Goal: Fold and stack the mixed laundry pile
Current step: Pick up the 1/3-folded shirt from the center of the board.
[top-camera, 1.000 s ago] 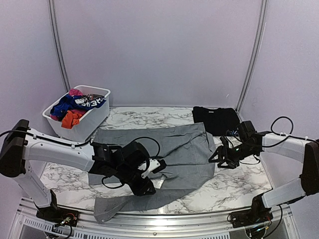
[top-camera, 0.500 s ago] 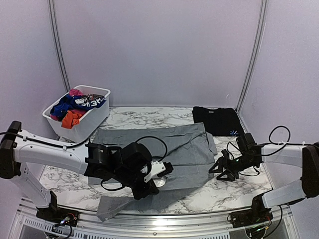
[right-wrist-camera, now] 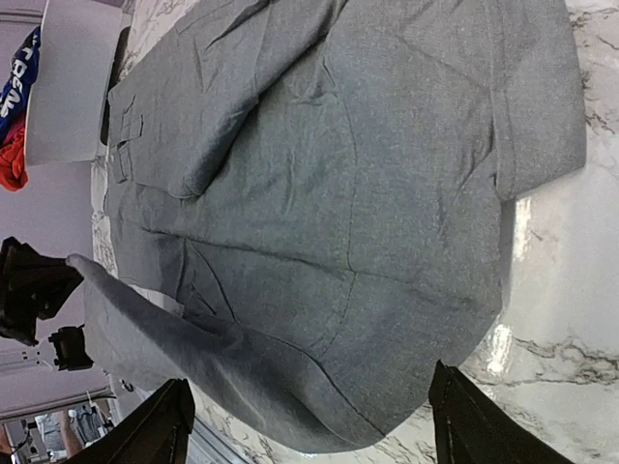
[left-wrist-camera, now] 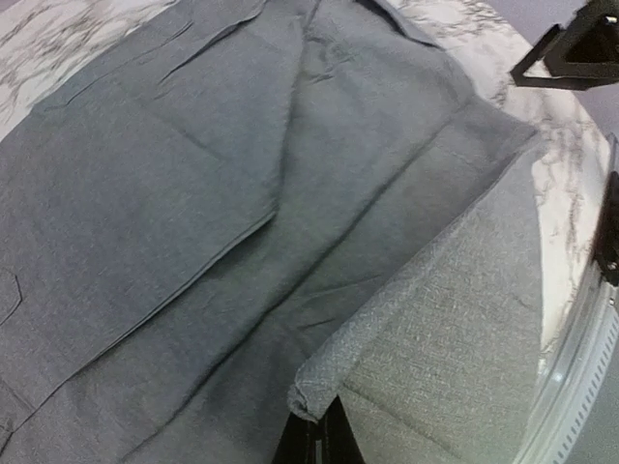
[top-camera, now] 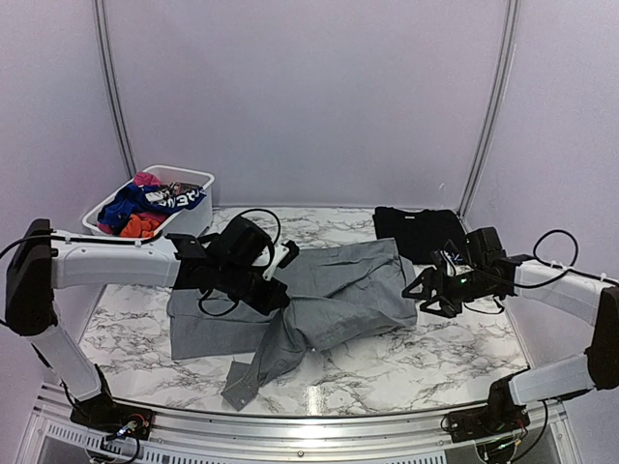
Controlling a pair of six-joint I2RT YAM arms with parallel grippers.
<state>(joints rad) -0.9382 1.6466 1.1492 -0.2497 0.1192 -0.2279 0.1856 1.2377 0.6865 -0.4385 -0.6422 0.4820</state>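
The grey shirt [top-camera: 358,280], pinched by the closed left tool [left-wrist-camera: 314,437], is now lifted toward the frame's middle, so a fold is begun; the right tool [top-camera: 426,288] is open.

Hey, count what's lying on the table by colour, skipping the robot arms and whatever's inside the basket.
Grey shirt: 1
Black folded garment: 1
White basket: 1
Total: 3
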